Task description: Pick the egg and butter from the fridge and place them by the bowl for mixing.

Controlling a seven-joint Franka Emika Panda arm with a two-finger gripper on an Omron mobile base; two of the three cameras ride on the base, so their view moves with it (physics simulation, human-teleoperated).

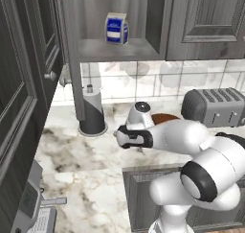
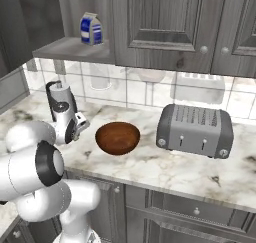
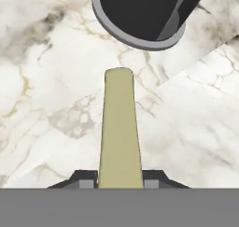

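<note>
**Butter over the counter, bowl close by**

Clamped between the two dark finger tips at the bottom of the hand view, the butter (image 3: 120, 128) runs away from the camera as a pale yellow-green stick, its far end pointing toward the marble counter (image 3: 46, 81). The gripper (image 3: 120, 183) is closed on the stick's near end, so the rest hangs free below the hand, probably so it can be set down without the fingers meeting the stone first.

Beyond the stick's tip stands the dark round base of the paper towel holder (image 3: 137, 16), near the butter but apart from it. In the left base view that holder (image 1: 92, 113) sits at the back of the counter, just left of the arm's wrist.

From the right base view the hand hangs above the counter with the bowl (image 2: 117, 137) just beside it; the bowl looks empty. That suits the job: the butter belongs next to the bowl, and a bare patch of marble lies between holder and bowl. Farther along sits the toaster (image 2: 195, 130), and on the open shelf above stands a milk carton (image 2: 91, 29). I cannot make out the egg here.
</note>
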